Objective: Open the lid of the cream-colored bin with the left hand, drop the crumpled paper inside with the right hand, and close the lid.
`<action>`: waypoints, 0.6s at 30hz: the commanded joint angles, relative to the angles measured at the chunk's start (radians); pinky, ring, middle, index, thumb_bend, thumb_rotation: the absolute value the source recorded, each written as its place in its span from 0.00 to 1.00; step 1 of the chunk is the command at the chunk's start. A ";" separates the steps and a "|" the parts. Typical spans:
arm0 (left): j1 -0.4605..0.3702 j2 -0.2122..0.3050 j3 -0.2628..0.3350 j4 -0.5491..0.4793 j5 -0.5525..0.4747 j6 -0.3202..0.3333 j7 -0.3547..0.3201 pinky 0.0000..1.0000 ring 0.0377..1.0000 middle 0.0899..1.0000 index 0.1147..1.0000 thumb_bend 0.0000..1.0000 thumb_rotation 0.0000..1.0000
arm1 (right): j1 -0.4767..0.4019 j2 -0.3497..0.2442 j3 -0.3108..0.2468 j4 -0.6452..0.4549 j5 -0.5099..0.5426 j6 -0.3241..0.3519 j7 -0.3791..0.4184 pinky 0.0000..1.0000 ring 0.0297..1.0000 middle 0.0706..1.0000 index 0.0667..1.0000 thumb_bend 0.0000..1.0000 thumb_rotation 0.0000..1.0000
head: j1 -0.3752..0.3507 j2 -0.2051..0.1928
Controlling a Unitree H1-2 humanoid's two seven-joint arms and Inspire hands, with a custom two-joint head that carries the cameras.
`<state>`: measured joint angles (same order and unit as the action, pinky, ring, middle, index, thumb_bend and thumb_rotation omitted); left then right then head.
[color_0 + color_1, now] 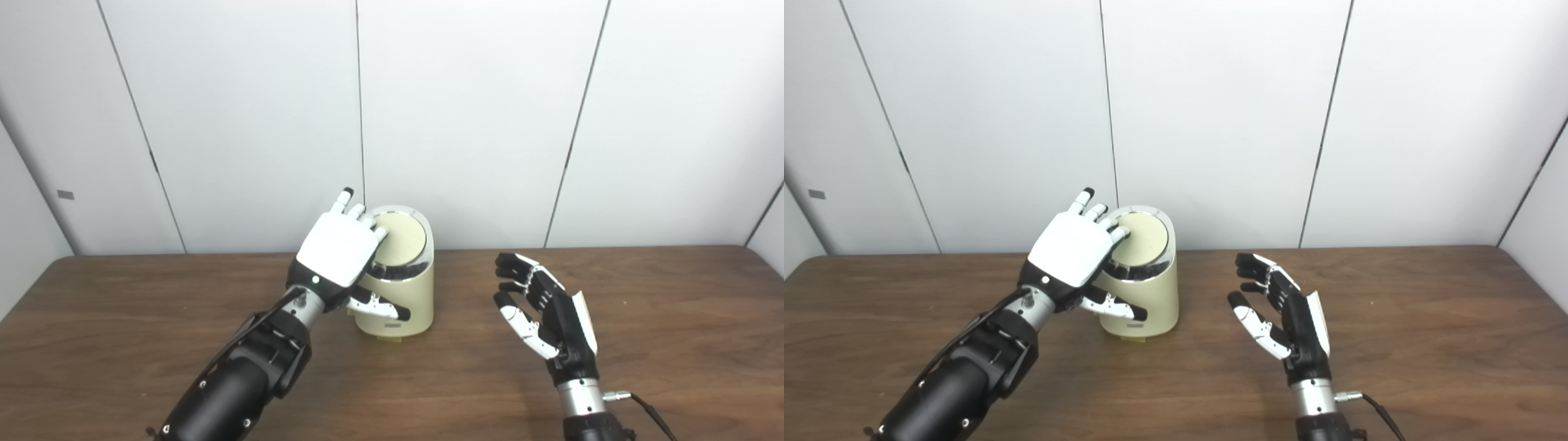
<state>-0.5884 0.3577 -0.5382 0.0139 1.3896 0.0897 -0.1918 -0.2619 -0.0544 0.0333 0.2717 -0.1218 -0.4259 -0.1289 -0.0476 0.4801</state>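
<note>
Item, cream-colored bin [398, 288] at mid-table [643, 306]: your left hand [338, 250] lies flat on its lid [399, 239], fingers spread over the rim and thumb low against the front wall, gripping nothing; the lid sits down, so the contents cannot be seen. Item, right hand [1286, 315]: open, empty, well apart from the bin, and no crumpled paper shows in either view. Risk: if you press off-centre, the light bin could slide or tip backwards.

We look down from head height, facing the far wall; both eyes, slightly apart, share the whole tabletop [612, 294].
</note>
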 commanded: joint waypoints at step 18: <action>0.053 0.018 -0.037 -0.004 -0.009 -0.048 -0.024 1.00 0.87 0.78 0.75 0.91 0.86 | 0.035 0.038 0.009 0.027 -0.020 -0.032 -0.013 0.66 0.73 0.74 0.71 0.29 0.48 | -0.003 0.001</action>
<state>-0.5596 0.3633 -0.5443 -0.0055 1.3887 0.0894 -0.1674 -0.2620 -0.0475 0.0322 0.2718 -0.1289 -0.4258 -0.1318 -0.0491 0.4801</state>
